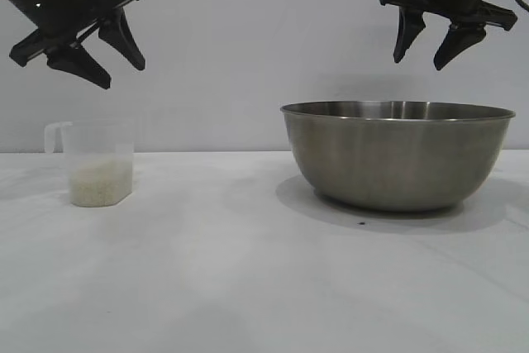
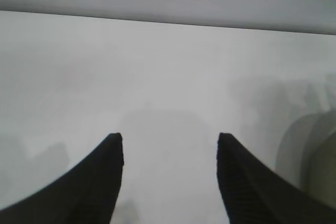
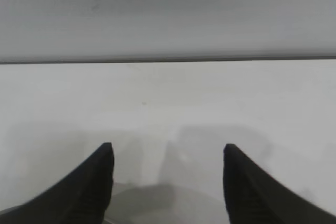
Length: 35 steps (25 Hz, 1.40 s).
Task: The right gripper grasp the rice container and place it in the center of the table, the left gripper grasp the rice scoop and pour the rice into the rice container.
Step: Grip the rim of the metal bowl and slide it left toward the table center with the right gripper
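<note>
Seen from outside the rig, the right gripper (image 1: 428,62) hangs above the rim of the rice container (image 1: 397,155), its two wedge fingers spread partway with nothing between them. The steel bowl sits on the table (image 1: 248,270), and it looks untouched. Well away from the bowl, on the side of the left arm, the rice scoop (image 1: 97,163) stands upright with rice (image 1: 100,185) filling its lower part and its loop handle turned away from the bowl. The left gripper (image 1: 122,72) hovers above the scoop, tilted toward the bowl, fingers parted and holding nothing.

From the left wrist, the parted fingertips (image 2: 113,150) frame bare tabletop; a blurred pale shape, probably the bowl, shows at the picture's edge.

From the right wrist, the spread fingertips (image 3: 105,158) frame the table, with a grey curve between them that is likely the bowl's rim.

The first step appears to be in hand: the right gripper's approach. Its next move calls for descending so one finger drops inside the rim and one outside, then closing.
</note>
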{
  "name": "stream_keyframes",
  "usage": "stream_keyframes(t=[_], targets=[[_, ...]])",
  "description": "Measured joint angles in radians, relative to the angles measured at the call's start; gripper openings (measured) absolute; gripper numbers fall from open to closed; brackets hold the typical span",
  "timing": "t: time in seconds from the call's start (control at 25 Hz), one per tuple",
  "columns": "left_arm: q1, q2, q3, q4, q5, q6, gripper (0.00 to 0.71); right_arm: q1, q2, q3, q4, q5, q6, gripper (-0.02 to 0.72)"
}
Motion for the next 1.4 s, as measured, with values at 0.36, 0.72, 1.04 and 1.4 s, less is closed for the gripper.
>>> stream_keyframes(t=[0.36,0.72,1.04,1.4], targets=[[0.0,0.0,0.0,0.0,0.0,0.002,0.342,0.0,0.0,0.0,0.0,0.0,-0.002,0.385],[0.0,0.0,0.0,0.0,0.007,0.002,0.342,0.0,0.0,-0.053,-0.035,0.107,-0.02,0.385],[0.0,0.0,0.0,0.0,0.015,0.003,0.342,0.0,0.0,-0.211,-0.146,0.485,-0.022,0.385],[0.0,0.0,0.0,0.0,0.015,0.005,0.342,0.0,0.014,-0.212,-0.152,0.612,-0.018,0.385]])
